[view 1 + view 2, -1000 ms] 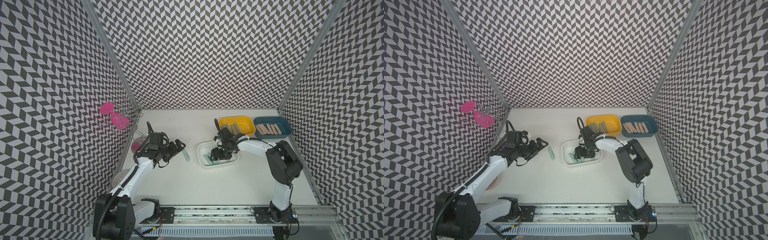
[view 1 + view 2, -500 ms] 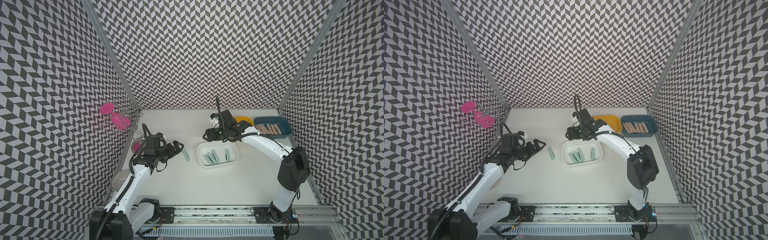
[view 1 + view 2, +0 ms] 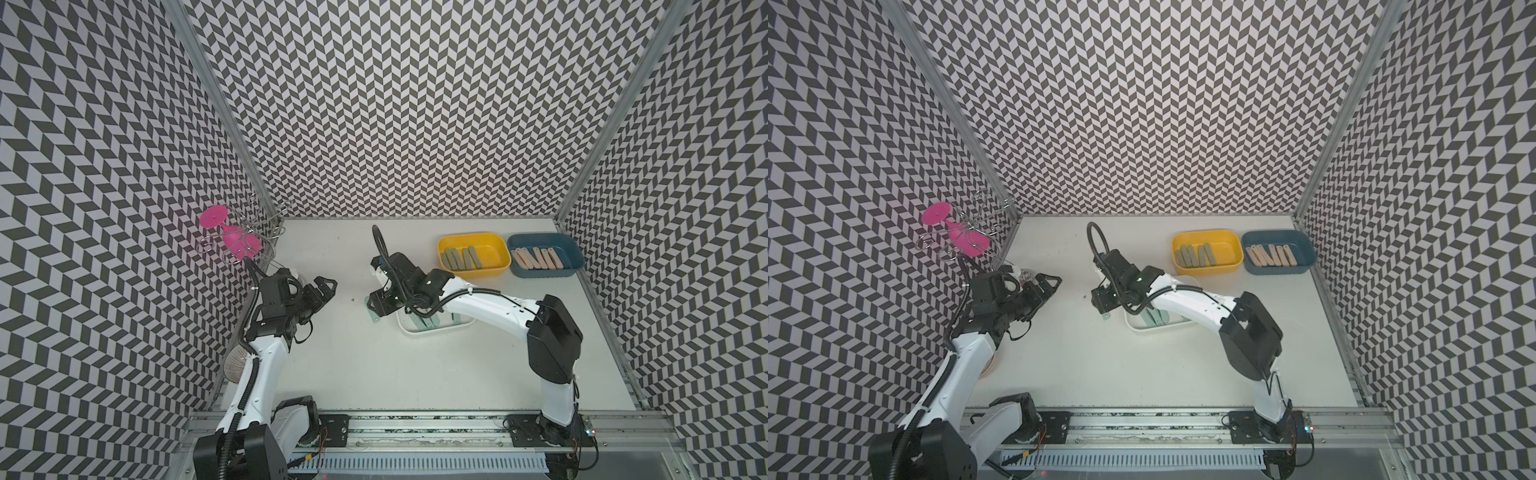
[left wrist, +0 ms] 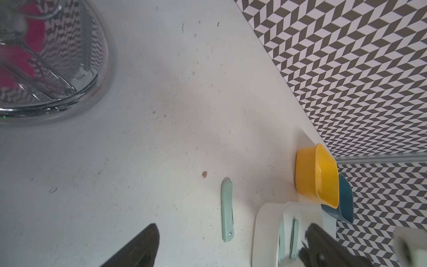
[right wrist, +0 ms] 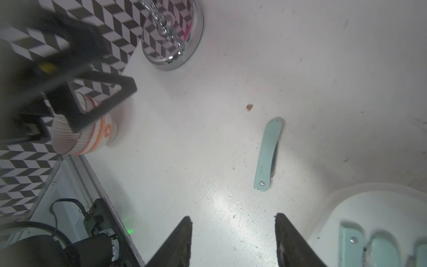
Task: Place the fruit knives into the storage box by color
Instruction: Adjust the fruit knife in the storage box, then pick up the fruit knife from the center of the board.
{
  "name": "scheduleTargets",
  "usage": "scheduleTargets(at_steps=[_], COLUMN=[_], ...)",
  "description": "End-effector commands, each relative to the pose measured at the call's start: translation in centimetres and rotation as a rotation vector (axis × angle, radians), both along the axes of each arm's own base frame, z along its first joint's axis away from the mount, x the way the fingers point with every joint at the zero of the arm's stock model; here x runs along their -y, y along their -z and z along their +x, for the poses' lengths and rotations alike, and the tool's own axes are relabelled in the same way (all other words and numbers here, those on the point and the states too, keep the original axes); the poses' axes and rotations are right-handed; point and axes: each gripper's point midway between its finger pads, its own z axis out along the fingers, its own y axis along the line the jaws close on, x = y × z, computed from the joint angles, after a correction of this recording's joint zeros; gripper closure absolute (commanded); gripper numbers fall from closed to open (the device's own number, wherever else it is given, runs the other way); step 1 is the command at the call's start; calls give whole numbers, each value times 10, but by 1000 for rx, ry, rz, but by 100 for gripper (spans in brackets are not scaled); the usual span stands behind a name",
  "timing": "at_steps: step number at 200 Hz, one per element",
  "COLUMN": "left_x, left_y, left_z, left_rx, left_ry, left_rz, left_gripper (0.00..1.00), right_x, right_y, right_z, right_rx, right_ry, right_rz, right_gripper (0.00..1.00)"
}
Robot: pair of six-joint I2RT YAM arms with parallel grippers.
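Locate one mint fruit knife flat on the table, just below frame centre in a top view, just left of the white tray. Note the right claw close above it, partly open, empty. Note the left claw left of centre, wide open, empty.

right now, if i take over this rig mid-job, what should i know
Grippers: left gripper open and empty, off near its own side wall; right gripper open and empty, over the table, just short of the loose mint knife.
Done: grey-green knives in the yellow box, peach knives in the blue box, mint knives in the white tray.
Left: the loose mint knife, lying beside the white tray; it probably goes in there next.
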Motion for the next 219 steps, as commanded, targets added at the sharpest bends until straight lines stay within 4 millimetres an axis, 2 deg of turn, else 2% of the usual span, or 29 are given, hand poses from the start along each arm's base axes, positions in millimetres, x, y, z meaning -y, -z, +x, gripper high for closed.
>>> scheduleTargets(at_steps=[1,20,61,126,170,189,219], left_x=[-3,-4,-8,-6,-3,-1,1], left_y=[-22,-28,-30,-26,-23,-23,-23], left_z=[7,4,-2,-2,-3,-3,-2], left_rx=[83,102,118,125,126,127,127], left_ry=[23,30,32,47,60,68,74], left_rz=[21,30,51,34,22,13,4], left_gripper=[0,0,0,0,0,0,0], right_x=[-27,-35,-37,-39,-32,-31,-24], right_y=[9,24,52,99,123,128,134], right_z=[14,26,60,88,83,74,60], right_rx=[71,112,210,200,130,96,63], right_ry=[38,72,160,200,189,167,148], right_rz=[-8,-61,-147,-218,-241,-251,-263], right_gripper=[44,45,42,43,50,54,54])
